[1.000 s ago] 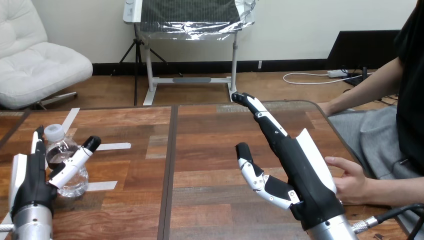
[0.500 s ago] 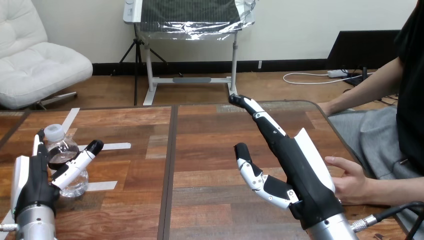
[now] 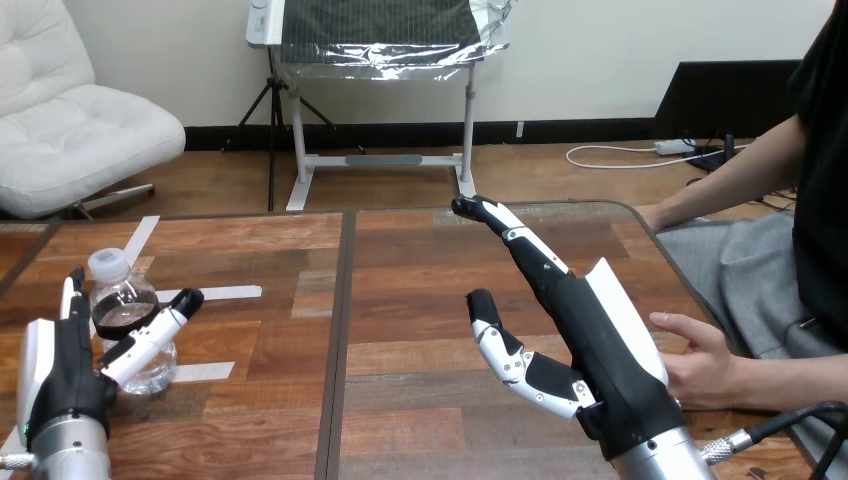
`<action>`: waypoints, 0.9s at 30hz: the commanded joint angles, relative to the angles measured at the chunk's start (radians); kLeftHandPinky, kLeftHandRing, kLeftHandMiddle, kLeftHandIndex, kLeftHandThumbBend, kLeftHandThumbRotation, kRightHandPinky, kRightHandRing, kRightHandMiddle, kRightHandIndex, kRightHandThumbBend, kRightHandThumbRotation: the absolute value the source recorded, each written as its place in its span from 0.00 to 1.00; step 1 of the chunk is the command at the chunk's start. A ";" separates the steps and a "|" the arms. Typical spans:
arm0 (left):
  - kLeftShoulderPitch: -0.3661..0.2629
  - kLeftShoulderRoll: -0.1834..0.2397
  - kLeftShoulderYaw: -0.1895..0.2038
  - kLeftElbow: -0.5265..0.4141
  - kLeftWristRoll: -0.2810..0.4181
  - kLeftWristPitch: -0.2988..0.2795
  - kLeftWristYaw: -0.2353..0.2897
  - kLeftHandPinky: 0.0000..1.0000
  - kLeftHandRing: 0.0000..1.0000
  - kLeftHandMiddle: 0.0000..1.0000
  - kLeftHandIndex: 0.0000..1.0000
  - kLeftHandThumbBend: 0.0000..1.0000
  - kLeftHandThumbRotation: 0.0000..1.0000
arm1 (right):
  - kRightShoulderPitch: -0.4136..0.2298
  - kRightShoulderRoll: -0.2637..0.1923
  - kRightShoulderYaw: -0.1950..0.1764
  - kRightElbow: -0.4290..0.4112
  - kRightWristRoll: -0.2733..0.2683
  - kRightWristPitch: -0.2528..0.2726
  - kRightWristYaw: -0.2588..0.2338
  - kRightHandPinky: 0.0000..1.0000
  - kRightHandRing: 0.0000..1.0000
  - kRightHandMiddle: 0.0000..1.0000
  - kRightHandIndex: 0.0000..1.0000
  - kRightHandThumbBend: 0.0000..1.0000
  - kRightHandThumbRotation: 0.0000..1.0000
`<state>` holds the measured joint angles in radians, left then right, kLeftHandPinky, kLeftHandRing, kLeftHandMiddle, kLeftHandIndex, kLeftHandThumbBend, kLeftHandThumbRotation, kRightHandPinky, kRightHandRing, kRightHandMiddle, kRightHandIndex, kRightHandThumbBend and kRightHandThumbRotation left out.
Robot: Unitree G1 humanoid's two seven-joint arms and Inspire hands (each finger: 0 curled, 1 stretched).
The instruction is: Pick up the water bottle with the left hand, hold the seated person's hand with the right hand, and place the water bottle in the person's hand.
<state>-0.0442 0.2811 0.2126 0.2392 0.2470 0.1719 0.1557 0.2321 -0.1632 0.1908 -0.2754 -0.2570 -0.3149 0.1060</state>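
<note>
At the left part of the wooden table (image 3: 420, 300): the water bottle (image 3: 125, 320), upright, clear, with a white cap and a dark band around the middle. Stands near strips of white tape (image 3: 228, 293) stuck on the wood. Just in front of it, at the lower left corner, the left hand (image 3: 65, 375), open: straight fingers (image 3: 68, 290) at the bottle's left side, thumb (image 3: 155, 330) stretched across its right side, with the bottle between them. Not curled around it; cannot tell whether the thumb touches the plastic. At the middle-right, the right hand (image 3: 600, 350) on its silver forearm, open too: fingers straight and together, pointing away and to the left, thumb spread apart toward the view's left. Holds nothing. Just beside its white back shell, at the view's right, the person's hand (image 3: 705, 365), resting at the table's edge with its thumb toward the shell. Cannot tell whether touching or slightly apart. Well apart from the bottle, with the right hand in between.
</note>
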 commanded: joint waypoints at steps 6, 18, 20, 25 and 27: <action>-0.059 0.031 -0.009 -0.017 0.011 -0.024 0.018 0.82 0.89 0.92 0.93 0.85 0.51 | -0.068 -0.001 -0.014 -0.031 0.013 -0.009 0.005 1.00 0.98 0.95 0.89 0.03 0.00; -0.049 0.028 -0.021 -0.042 0.029 -0.008 0.033 0.75 0.81 0.83 0.85 0.71 0.32 | -0.067 -0.002 -0.016 -0.035 0.016 -0.007 0.008 1.00 0.97 0.93 0.86 0.02 0.00; -0.050 0.031 -0.026 -0.040 0.038 -0.004 0.038 0.74 0.80 0.82 0.84 0.70 0.30 | -0.067 -0.002 -0.016 -0.035 0.017 -0.008 0.009 1.00 0.96 0.92 0.86 0.02 0.00; -0.053 0.030 -0.029 -0.031 0.051 0.001 0.047 0.72 0.77 0.80 0.81 0.67 0.24 | -0.070 -0.004 -0.018 -0.029 0.024 -0.019 0.012 1.00 0.95 0.92 0.85 0.02 0.00; -0.053 0.028 -0.029 -0.033 0.054 0.002 0.048 0.70 0.75 0.78 0.79 0.66 0.19 | -0.070 -0.005 -0.019 -0.028 0.026 -0.022 0.014 1.00 0.94 0.91 0.85 0.02 0.00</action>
<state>-0.0442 0.2855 0.2056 0.2371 0.2838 0.1733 0.1917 0.2296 -0.1631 0.1865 -0.2754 -0.2466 -0.3152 0.1178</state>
